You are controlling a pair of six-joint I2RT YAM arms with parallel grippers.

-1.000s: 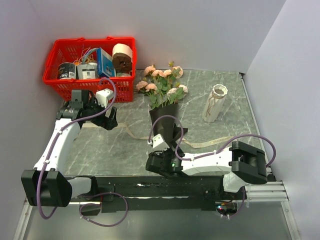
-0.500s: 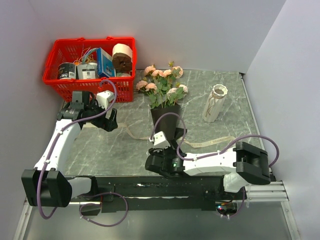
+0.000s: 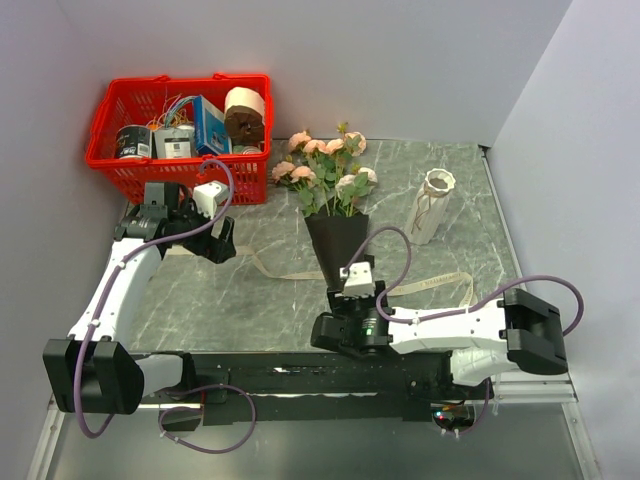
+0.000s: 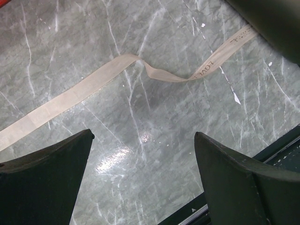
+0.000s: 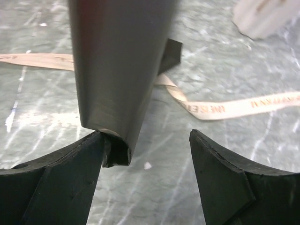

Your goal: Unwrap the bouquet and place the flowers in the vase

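Found the right claw [image 5: 146, 136] parted around the narrow bottom end of the bouquet [image 3: 335, 215], 1 finger touching the dark paper wrap [image 5: 119, 70] and the other clear of it. Nothing gripped yet. Judged this as a setup for pinching the tip of the wrap, probably to hold or drag the paper while freeing the stems.

Saw the flowers [image 3: 325, 165] fanned out at the far end of the wrap, straight ahead of the right claw, all inside the paper cone with none loose on the tabletop [image 3: 250, 300]. Noted the cream ribbon [image 4: 93, 79] already undone, trailing flat under the wrap and off to both sides.

Spotted the left claw [image 4: 144, 136] wide open and holding nothing, poised well above the tabletop with a twisted stretch of ribbon lying ahead of its fingers. Read it as parked out of the way, or perhaps ready to take the ribbon.

Placed the vase [image 3: 432, 205] beyond and to the right of the right claw, standing apart from the bouquet, with nothing visible in its mouth.

Beyond the left claw, made out a red basket [image 3: 170, 182] holding a paper roll [image 3: 243, 105], a blue box [image 3: 210, 125] and 2 tins [image 3: 132, 142].
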